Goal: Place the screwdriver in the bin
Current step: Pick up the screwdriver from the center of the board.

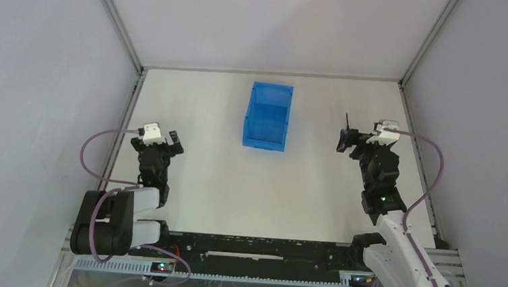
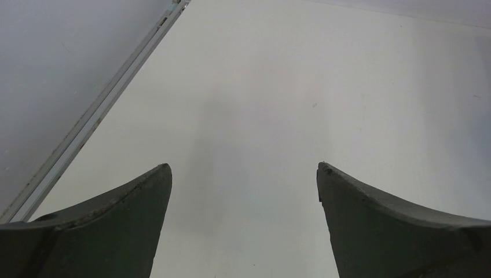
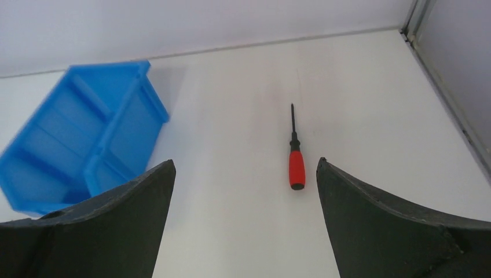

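The red-handled screwdriver (image 3: 296, 169) lies flat on the white desk (image 1: 235, 183) at the far right, well apart from the blue bin (image 1: 264, 141) at the far middle. The right hand (image 3: 244, 164) hangs open just near of it, holding nothing; the left hand (image 2: 244, 167) is open too, at the near left

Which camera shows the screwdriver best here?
Right wrist: the whole screwdriver lies on bare table, red handle nearest. Top external shows only its thin shaft beyond the right claw. Left wrist shows none of it.

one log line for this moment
screwdriver flat on table, outside bin | right gripper open, facing screwdriver | left gripper open, holding nothing
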Robot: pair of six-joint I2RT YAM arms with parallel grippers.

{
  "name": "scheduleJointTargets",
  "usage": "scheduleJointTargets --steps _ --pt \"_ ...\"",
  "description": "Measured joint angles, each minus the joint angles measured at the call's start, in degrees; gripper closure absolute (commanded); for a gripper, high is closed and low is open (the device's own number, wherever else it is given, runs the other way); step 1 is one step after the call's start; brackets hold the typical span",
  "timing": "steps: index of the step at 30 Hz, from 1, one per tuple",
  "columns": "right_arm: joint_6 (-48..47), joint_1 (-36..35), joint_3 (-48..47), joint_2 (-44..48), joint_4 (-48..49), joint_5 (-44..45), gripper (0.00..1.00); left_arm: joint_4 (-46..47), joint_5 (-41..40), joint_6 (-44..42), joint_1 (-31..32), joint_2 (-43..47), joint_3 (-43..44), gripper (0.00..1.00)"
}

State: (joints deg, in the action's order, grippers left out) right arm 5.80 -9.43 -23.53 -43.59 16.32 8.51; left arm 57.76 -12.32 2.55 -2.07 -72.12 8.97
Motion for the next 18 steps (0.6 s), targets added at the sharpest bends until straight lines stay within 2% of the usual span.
scheduleJointTargets --steps 6,14,18 --pt "1.1 -0.1 -12.6 2.4 -14.4 -0.2 0.00 0.0 0.0 0.0 0.0 0.0 0.0 0.00" --pt "2.5 -0.4 -23.0 7.9 -29.2 -2.2 0.00 0.0 0.0 0.0 0.0 0.0 0.0 0.00" --pt "3.0 -0.4 -31.1 8.1 -36.7 -3.0 0.00 0.0 0.0 0.0 0.0 0.0 0.0 0.00"
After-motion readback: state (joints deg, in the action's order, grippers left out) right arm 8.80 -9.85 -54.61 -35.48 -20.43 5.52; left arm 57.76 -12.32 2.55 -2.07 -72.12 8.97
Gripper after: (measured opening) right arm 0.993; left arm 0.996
